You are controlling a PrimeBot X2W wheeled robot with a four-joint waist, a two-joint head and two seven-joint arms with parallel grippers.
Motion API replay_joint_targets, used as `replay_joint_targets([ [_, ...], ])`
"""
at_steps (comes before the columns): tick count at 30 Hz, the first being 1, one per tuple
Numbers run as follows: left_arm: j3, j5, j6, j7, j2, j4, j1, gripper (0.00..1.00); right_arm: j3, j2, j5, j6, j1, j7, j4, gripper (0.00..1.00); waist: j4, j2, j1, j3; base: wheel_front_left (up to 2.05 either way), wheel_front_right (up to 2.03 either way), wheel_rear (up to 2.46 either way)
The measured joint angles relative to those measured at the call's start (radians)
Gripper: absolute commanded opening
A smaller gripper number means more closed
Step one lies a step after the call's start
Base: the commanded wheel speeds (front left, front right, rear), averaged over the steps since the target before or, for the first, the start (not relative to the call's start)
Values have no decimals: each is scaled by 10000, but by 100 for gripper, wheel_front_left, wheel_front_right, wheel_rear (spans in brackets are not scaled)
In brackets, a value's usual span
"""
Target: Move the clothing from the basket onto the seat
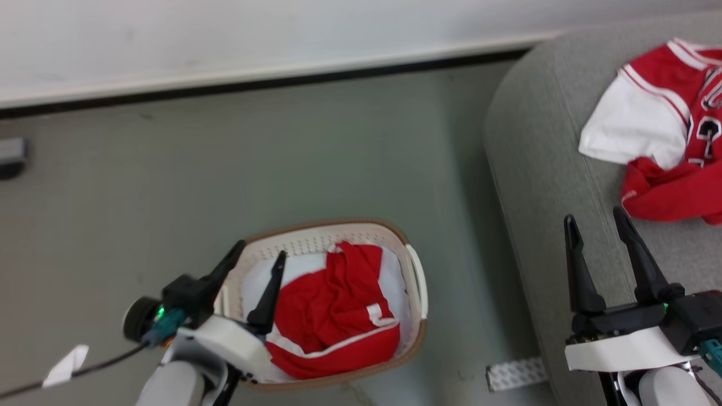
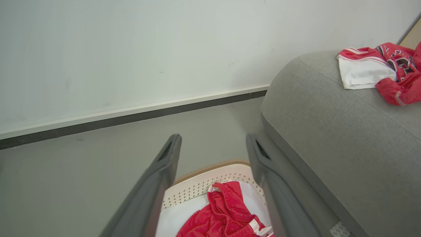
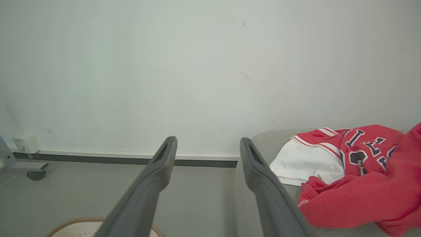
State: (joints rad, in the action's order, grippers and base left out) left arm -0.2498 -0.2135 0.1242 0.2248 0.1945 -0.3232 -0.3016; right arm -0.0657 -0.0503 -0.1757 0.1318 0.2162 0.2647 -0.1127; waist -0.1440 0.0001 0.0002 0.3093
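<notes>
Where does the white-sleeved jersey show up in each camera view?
Head view: jersey at the upper right, on the sofa.
Left wrist view: jersey at the upper right corner, atop the sofa.
Right wrist view: jersey at the right, below centre.
Shared landmark: the sofa's rounded grey end, left of the jersey.

Red clothing [image 1: 333,307] in basket [image 1: 316,241], on seat [image 1: 536,158]

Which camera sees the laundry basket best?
The head view: the basket shows nearly whole, with brown rim, a white handle and red clothing inside. The left wrist view catches its far end; the right wrist view, a sliver of rim at the bottom.
</notes>
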Motion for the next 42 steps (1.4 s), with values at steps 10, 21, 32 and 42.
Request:
replay_joint_targets([
  [10,-2021,-188,65,-1522,468,-1847,-2304,100,-326,-2,-73,0,634,0,1091,100,-863,-1,0,1784,0,0,0],
  [21,-3475,-608,73,-2780,566,-4079,-4666,100,-330,0,-98,0,1182,0,2326,100,-1216,0,1,4106,0,0,0],
  [32,-4433,-991,73,-3033,742,-5695,-6569,100,-35,0,92,0,1519,0,3728,100,-1111,-1,0,6261,0,0,0],
  [42,-4895,-1085,75,-2142,650,-6562,-7357,0,-127,0,182,0,1515,0,4126,100,-958,-1,-1,7144,2,2,2],
])
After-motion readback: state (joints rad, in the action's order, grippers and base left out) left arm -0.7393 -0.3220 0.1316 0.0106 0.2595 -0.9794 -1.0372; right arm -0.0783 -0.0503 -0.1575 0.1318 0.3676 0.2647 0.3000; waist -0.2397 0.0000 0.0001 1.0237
